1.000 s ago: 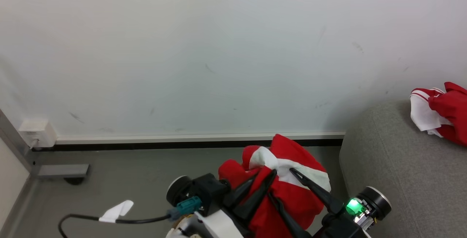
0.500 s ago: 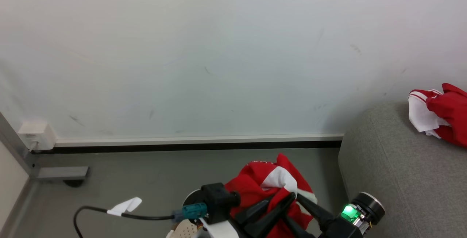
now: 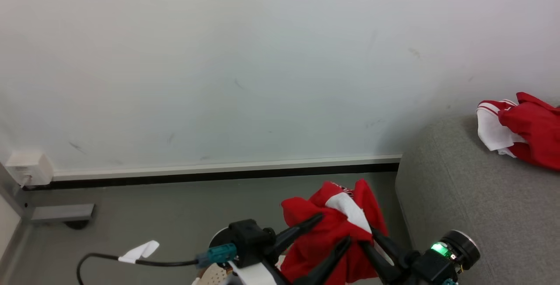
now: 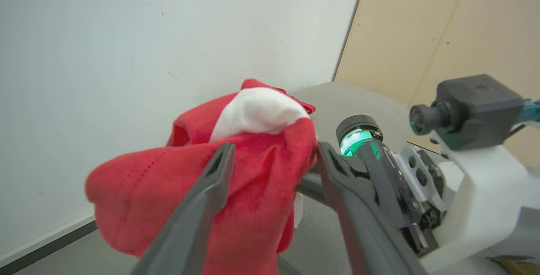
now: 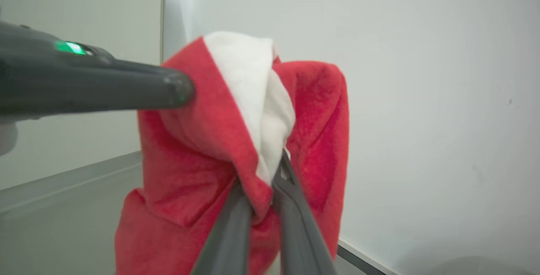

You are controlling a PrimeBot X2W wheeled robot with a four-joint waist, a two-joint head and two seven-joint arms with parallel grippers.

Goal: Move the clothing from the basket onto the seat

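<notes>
Right gripper (image 5: 262, 169): fingers pinched together on a fold of the red garment (image 3: 306, 210), clamping red cloth and a white panel. The garment bunches above the tips and hangs below them, clear of the floor.

Left gripper (image 4: 276, 146): jaws spread wide – the same garment bulges between the two fingers, one finger at each side, no squeeze visible.

Head view, bottom edge: a sliver of the perforated cream basket (image 3: 209, 274) below the left wrist.

Black cable (image 3: 100, 256) with a white tag (image 3: 139, 251) over the grey floor (image 3: 175, 215).

To the right, just beside the held garment, the grey seat (image 3: 459, 215) – a second garment (image 3: 529, 132), red and white, lies crumpled on it at the back.

Behind: white wall (image 3: 262, 66).
</notes>
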